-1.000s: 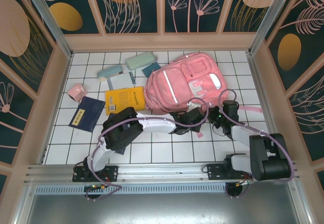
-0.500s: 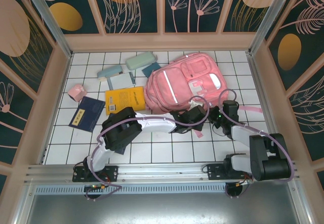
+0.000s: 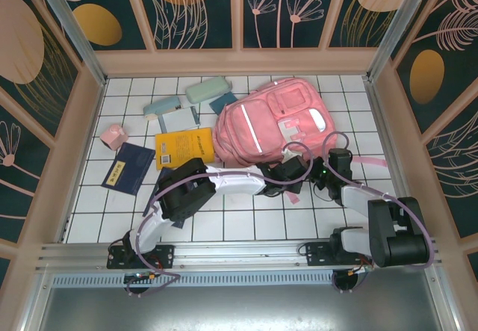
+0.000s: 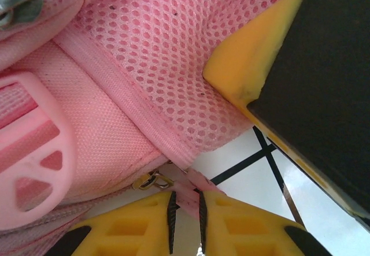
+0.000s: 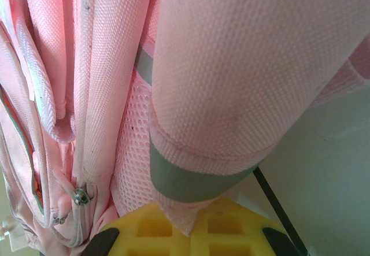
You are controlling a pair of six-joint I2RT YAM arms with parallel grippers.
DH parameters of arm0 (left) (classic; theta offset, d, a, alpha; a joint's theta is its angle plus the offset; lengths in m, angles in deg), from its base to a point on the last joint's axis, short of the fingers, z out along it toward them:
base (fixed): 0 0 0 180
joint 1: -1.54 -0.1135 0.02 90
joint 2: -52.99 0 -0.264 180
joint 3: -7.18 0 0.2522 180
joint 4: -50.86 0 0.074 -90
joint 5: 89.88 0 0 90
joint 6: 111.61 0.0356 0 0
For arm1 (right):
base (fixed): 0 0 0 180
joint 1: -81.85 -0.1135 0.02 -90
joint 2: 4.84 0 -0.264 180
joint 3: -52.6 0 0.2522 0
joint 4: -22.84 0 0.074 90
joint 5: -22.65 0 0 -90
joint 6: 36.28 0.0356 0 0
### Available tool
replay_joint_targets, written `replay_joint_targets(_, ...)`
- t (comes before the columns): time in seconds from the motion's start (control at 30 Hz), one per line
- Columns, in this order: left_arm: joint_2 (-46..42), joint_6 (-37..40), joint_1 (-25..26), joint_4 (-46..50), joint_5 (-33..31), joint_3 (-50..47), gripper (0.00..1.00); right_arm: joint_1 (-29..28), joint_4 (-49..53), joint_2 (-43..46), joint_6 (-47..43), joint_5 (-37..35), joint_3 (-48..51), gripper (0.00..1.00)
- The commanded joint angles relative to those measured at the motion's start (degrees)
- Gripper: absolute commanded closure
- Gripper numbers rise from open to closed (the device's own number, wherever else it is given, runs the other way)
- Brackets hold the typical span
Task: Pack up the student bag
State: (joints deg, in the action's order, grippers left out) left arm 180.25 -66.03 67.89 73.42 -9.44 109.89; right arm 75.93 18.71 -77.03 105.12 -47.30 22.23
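The student bag (image 3: 265, 122) lies flat on the white tiled table (image 3: 224, 226), big and pink. The left gripper (image 3: 294, 171) sits at the bag's near edge. Its yellow fingers (image 4: 133, 227) are still a little open around a thin pink zip tab (image 4: 186, 188) that hangs from the bag's seam. The right gripper (image 3: 334, 161) is at the bag's near right corner, pinched tight on the tip of a pink strap (image 5: 231, 82) with a grey band. Left of the bag lie a yellow book (image 3: 183, 149) and a dark blue book (image 3: 127, 168) — the yellow one just beside the bag, the blue one farther off.
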Motion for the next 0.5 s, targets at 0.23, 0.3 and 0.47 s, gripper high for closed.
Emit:
replay_joint_targets(0.23, 2.2, -0.7, 0.1, 4.0, 0.2, 1.2, 0.64, -0.1, 0.4, -0.9, 0.1, 2.5, 1.3, 1.0)
replay_joint_targets(0.3, 2.6, -0.7, 0.1, 4.3, 0.3, 1.6, 0.64, -0.1, 0.3, -0.9, 0.2, 2.5, 1.4, 1.0)
replay_joint_targets(0.47, 2.0, -0.6, 0.1, 3.8, -0.2, 1.6, 0.85, -0.1, 0.4, -0.9, 0.1, 2.5, 1.4, 1.0)
